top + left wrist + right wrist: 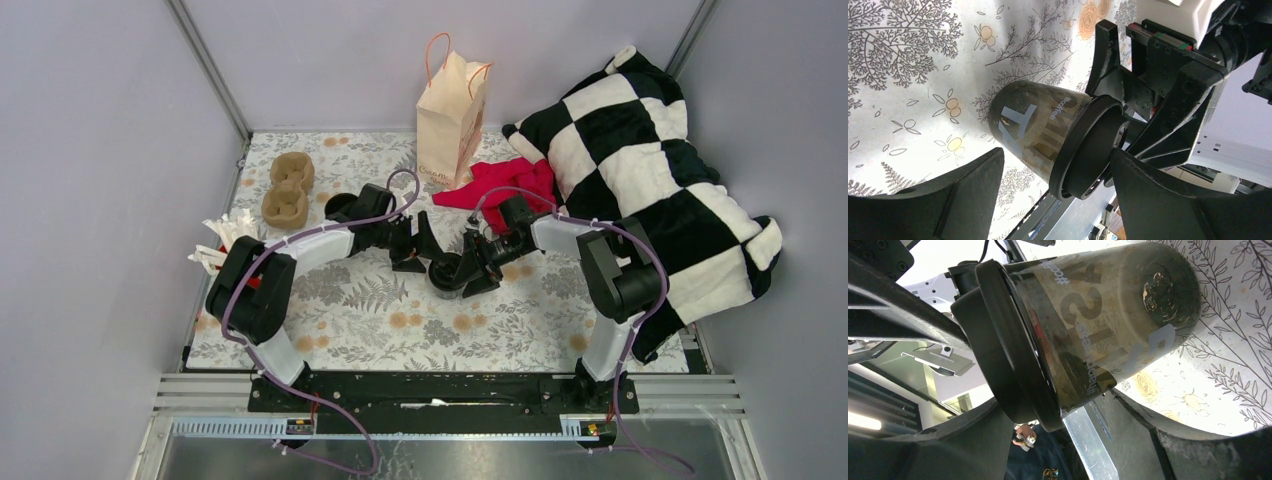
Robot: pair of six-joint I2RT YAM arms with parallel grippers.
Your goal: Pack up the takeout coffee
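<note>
Near open right fingers point(913, 455), takeout coffee point(1098, 325).

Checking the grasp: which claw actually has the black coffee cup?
Neither claw: the right one is open at the coffee cup's lid. The left claw stands open nearby.

Clearance: near side free, rear and flanks obstructed.
Tablecloth point(400, 330) bare along the near half. Paper bag point(450, 115) stands rear centre, red cloth point(500, 185) beside it; checkered pillow point(640, 170) fills the right; cardboard cup tray point(288, 188) and straws point(220, 245) line the left. Right gripper point(468, 268), open at the coffee cup point(1033, 130), blocks mid-table.
</note>
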